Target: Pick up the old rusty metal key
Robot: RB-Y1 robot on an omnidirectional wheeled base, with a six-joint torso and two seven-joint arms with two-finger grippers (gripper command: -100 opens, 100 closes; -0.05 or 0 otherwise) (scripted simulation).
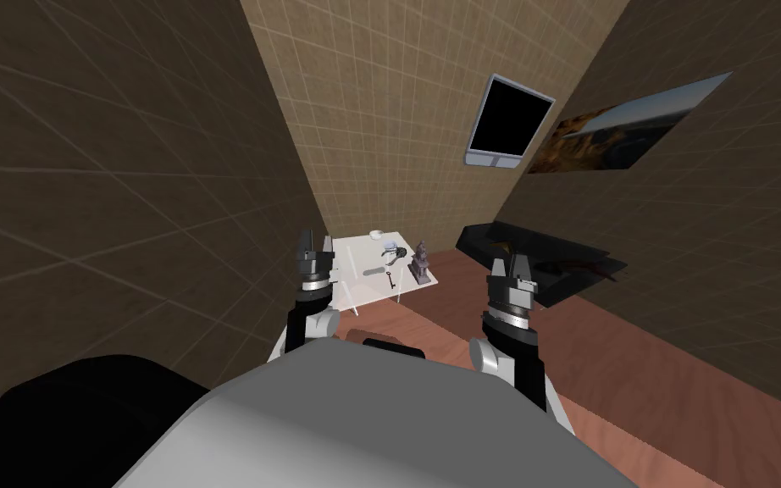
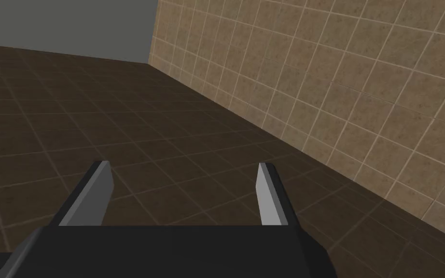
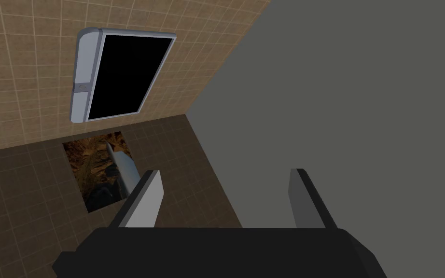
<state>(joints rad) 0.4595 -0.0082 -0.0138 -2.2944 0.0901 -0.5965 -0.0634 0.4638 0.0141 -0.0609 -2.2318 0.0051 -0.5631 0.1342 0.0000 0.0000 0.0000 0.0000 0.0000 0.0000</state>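
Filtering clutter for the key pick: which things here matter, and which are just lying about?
Job: dark key; white table under it; left claw and right claw, both open.
Lying about: figurine, grey cylinder, small white dish, black sofa, wall screen.

You have no text, number or brand to read here. The one candidate is a small mark on the pale frame of the wall screen [image 3: 85, 72], ahead of the right gripper [image 3: 225, 173], and it is too small to make out.
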